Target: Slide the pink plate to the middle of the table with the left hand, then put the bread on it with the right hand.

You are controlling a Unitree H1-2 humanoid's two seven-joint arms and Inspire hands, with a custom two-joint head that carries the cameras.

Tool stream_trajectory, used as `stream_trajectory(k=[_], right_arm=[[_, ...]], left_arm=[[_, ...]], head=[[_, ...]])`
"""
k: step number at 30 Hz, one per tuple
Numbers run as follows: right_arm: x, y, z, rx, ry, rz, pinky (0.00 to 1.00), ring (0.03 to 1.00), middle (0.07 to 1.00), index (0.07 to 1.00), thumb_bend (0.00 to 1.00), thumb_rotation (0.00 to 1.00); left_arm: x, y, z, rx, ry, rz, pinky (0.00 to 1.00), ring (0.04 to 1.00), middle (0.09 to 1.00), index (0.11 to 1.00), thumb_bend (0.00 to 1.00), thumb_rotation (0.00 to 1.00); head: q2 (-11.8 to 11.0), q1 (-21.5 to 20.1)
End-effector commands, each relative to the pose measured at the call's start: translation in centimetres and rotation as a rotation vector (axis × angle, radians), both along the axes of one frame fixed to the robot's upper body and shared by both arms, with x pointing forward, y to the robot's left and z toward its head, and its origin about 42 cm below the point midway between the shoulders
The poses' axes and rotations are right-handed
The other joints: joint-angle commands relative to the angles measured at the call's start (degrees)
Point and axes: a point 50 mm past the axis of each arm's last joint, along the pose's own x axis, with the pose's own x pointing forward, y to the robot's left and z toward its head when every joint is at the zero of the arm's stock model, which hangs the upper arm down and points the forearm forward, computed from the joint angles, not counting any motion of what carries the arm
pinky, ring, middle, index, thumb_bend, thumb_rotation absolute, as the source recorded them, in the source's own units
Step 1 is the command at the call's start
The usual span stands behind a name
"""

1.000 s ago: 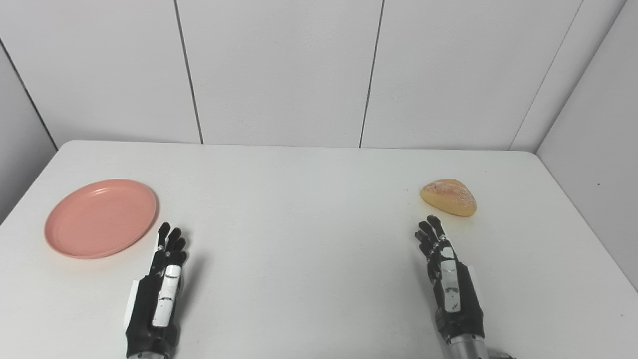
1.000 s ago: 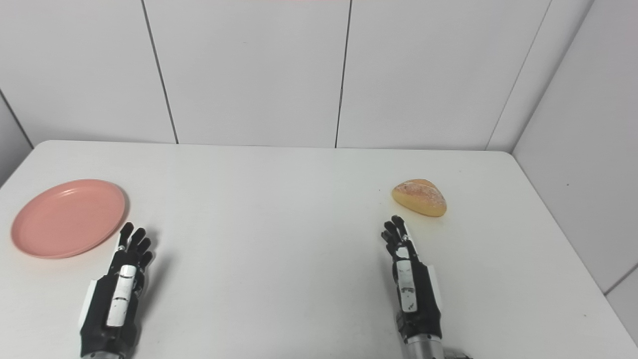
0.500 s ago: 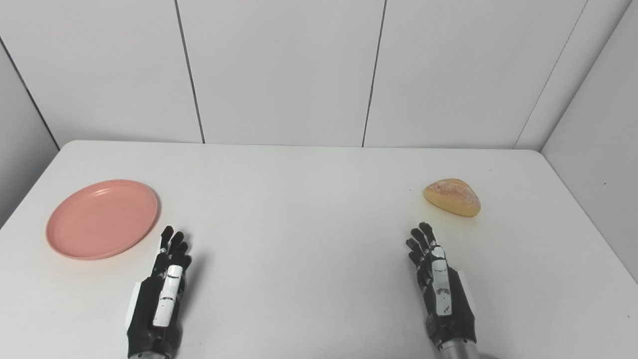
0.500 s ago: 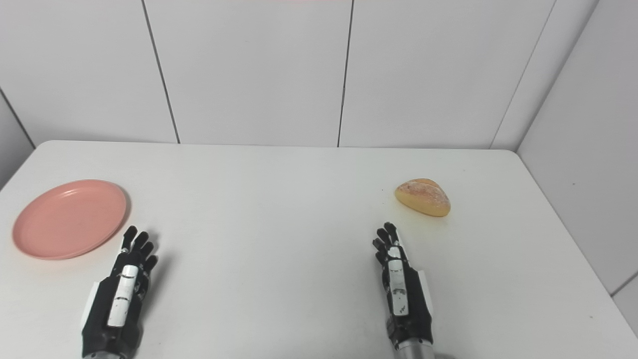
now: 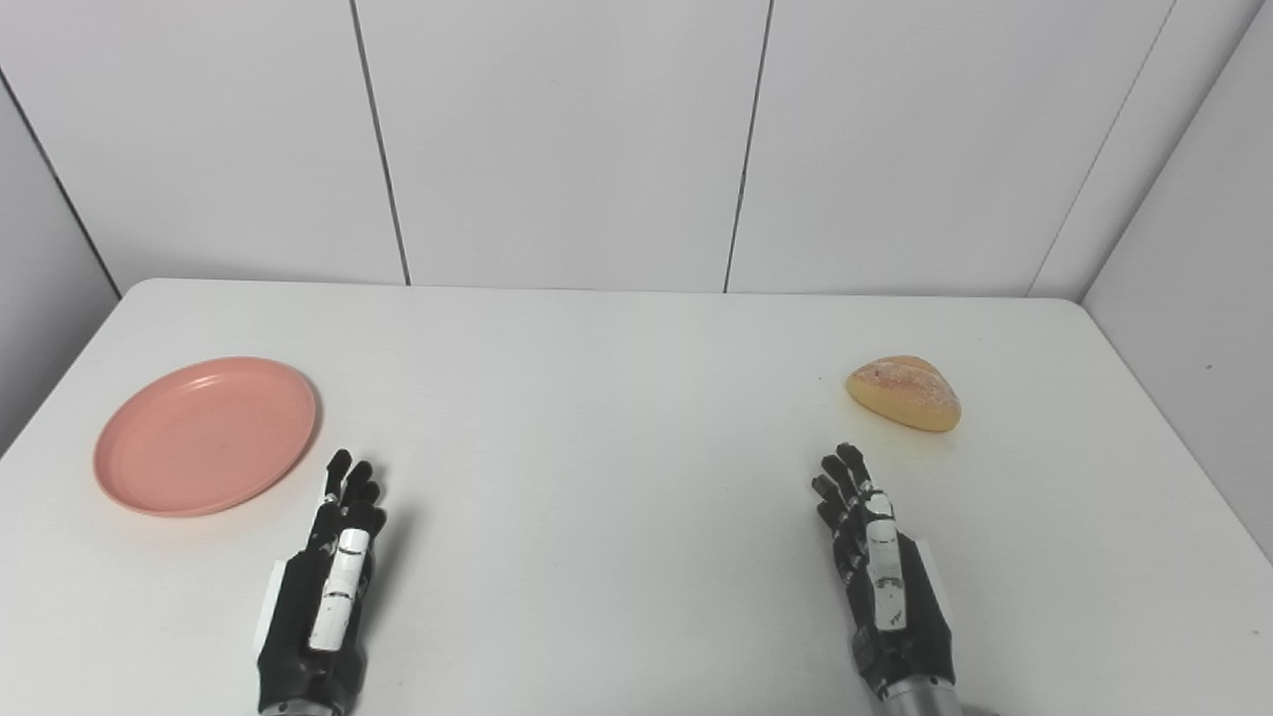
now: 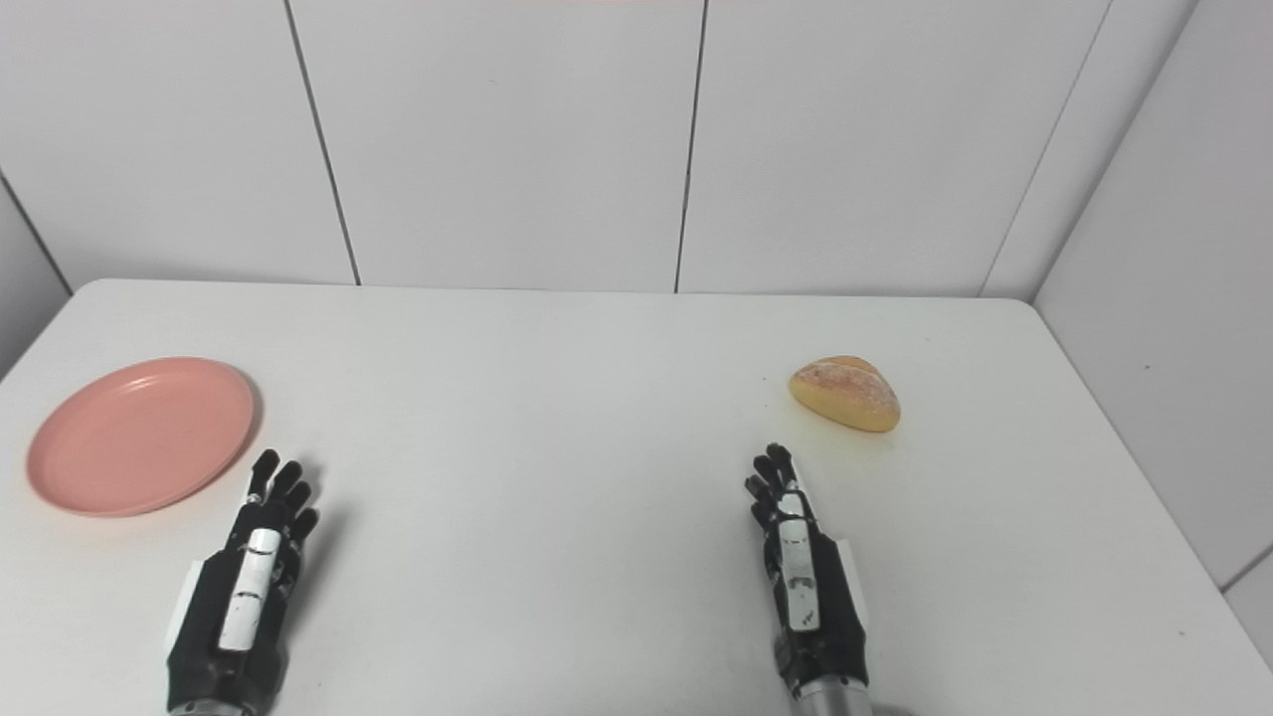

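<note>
White worktop (image 5: 617, 418), panelled wall behind. Your left robot hand (image 5: 323, 587) is empty, fingers extended; pink plate (image 5: 204, 436) sits just up-left of its fingertips, nearer this hand. Right robot hand (image 5: 885, 587), likewise empty, points toward bread (image 5: 903, 393) up-right.

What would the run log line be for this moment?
stage: not started | round pink plate: table's left, untouched | golden bread roll: right, untouched | left hand: open | right hand: open
</note>
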Motion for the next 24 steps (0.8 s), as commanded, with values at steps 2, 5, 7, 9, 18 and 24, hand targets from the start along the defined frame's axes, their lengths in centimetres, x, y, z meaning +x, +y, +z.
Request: stream_trajectory(k=[2, 5, 7, 9, 18, 24], right_arm=[[-0.3, -0.5, -1.0, 0.002, 0.054, 0.005, 0.99, 0.947, 0.954, 0.962, 0.79, 1.00], [-0.3, -0.9, -1.4, 0.004, 0.058, 0.006, 0.99, 0.949, 0.956, 0.964, 0.79, 1.00], [-0.2, -1.2, -1.6, 0.006, 0.060, 0.008, 0.99, 0.953, 0.959, 0.967, 0.79, 1.00], [-0.2, -1.5, -2.0, 0.008, 0.062, 0.011, 1.00, 0.956, 0.963, 0.973, 0.79, 1.00], [0.1, -3.0, -3.4, 0.016, 0.071, 0.032, 1.00, 0.982, 0.986, 1.000, 0.79, 1.00], [0.2, -3.6, -4.2, 0.010, 0.078, 0.041, 1.00, 0.998, 1.000, 1.000, 0.79, 1.00]], left_arm=[[-0.3, -0.5, -2.1, -0.003, 0.069, -0.003, 1.00, 1.000, 0.997, 1.000, 0.75, 0.78], [-0.1, -0.9, -2.5, -0.008, 0.072, -0.002, 1.00, 1.000, 0.999, 1.000, 0.74, 0.77], [0.0, -1.2, -2.8, -0.006, 0.076, -0.003, 1.00, 1.000, 0.998, 1.000, 0.74, 0.77], [0.1, -1.6, -3.0, 0.006, 0.084, -0.002, 1.00, 0.995, 0.993, 1.000, 0.74, 0.79], [0.5, -3.3, -4.3, 0.002, 0.085, -0.002, 1.00, 0.970, 0.968, 1.000, 0.72, 0.79], [0.6, -3.9, -4.8, 0.010, 0.086, -0.008, 1.00, 0.962, 0.963, 1.000, 0.69, 0.77]], head=[[-1.1, 1.0], [-2.9, 2.9], [-3.5, 3.6], [-4.6, 5.0], [-9.2, 9.4], [-11.9, 10.4]])
